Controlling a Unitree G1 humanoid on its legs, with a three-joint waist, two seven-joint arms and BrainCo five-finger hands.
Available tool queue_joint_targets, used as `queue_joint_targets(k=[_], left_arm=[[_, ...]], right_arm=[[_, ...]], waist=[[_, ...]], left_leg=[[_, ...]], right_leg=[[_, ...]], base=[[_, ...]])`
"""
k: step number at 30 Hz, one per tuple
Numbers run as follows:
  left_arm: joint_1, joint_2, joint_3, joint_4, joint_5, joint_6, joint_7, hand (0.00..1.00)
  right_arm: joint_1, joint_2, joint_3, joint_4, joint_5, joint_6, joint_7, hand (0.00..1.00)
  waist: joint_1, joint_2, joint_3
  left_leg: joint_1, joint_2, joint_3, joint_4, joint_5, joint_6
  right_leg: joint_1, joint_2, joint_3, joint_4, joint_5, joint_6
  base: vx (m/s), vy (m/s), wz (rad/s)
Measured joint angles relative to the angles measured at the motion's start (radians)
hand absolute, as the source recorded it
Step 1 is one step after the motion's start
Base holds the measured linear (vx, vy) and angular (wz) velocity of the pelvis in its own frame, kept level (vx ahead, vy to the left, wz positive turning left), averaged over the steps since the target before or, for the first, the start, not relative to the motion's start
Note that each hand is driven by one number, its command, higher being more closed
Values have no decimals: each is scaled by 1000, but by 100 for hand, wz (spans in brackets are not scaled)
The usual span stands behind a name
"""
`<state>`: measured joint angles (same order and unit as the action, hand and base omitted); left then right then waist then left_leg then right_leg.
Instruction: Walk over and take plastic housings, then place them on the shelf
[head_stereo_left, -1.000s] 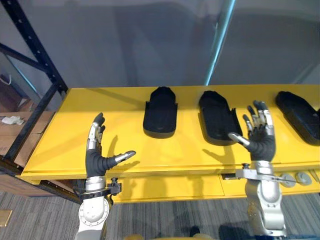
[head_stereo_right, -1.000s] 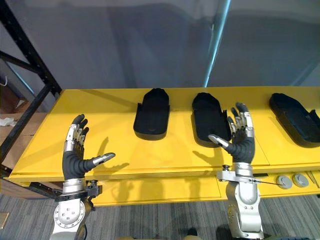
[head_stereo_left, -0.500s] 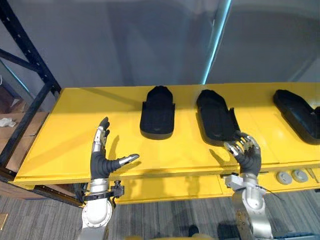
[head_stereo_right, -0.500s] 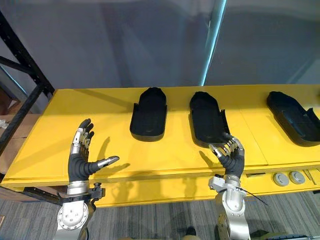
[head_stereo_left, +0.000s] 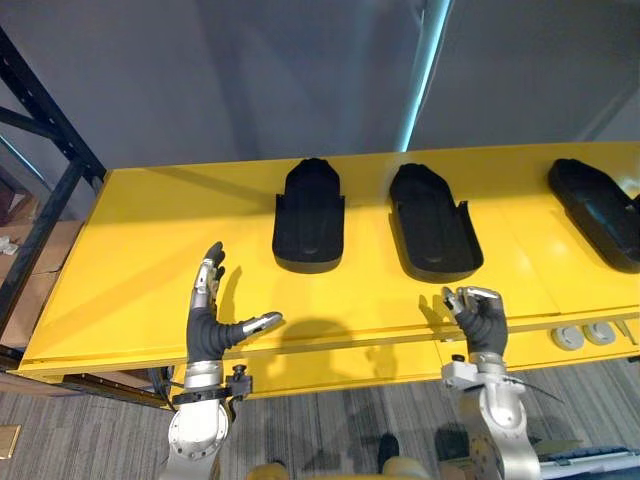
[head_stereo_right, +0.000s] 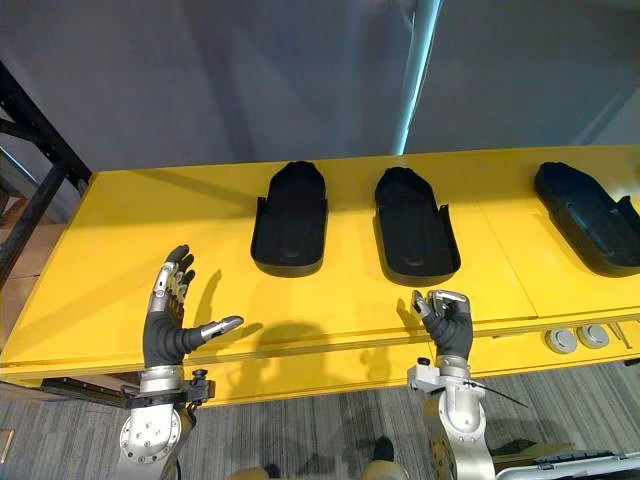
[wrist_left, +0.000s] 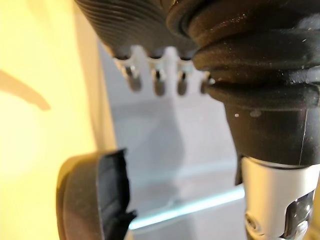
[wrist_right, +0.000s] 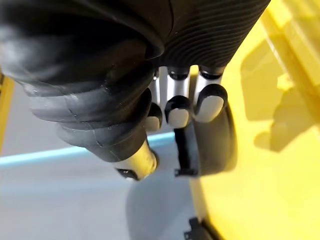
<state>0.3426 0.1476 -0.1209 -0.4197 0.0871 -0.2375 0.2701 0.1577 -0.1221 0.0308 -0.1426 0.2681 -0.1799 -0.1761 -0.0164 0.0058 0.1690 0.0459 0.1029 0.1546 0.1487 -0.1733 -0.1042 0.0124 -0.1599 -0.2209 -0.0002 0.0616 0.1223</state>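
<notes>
Three plastic housings (head_stereo_left: 309, 215) are found lying on the yellow bench (head_stereo_left: 120, 260), none held. The left hand (head_stereo_left: 207, 325) is spread at the front edge. The right hand (head_stereo_left: 478, 318) is curled on nothing, near the middle housing (head_stereo_left: 433, 222). Should it be advanced thus, that housing could be shoved away, not grasped.
</notes>
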Motion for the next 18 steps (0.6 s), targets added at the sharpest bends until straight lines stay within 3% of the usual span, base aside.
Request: queue_joint_targets(k=[5, 18], left_arm=[[0, 0, -2, 1, -1, 0, -7, 0], [8, -1, 4, 6, -10, 0, -38, 0]], right_arm=[[-60, -2, -2, 109, -5, 0, -23, 100], [-209, -4, -129, 295, -12, -21, -153, 100]], waist=[[3, 12, 7], [23, 4, 34]], left_leg=[[-2, -10, -23, 0, 4, 6], [4, -30, -65, 8, 11, 17]], right_leg=[[2, -15, -23, 30, -20, 3], [24, -45, -58, 66, -38, 12]], base=[[-4, 10, 15], [-16, 8, 9]])
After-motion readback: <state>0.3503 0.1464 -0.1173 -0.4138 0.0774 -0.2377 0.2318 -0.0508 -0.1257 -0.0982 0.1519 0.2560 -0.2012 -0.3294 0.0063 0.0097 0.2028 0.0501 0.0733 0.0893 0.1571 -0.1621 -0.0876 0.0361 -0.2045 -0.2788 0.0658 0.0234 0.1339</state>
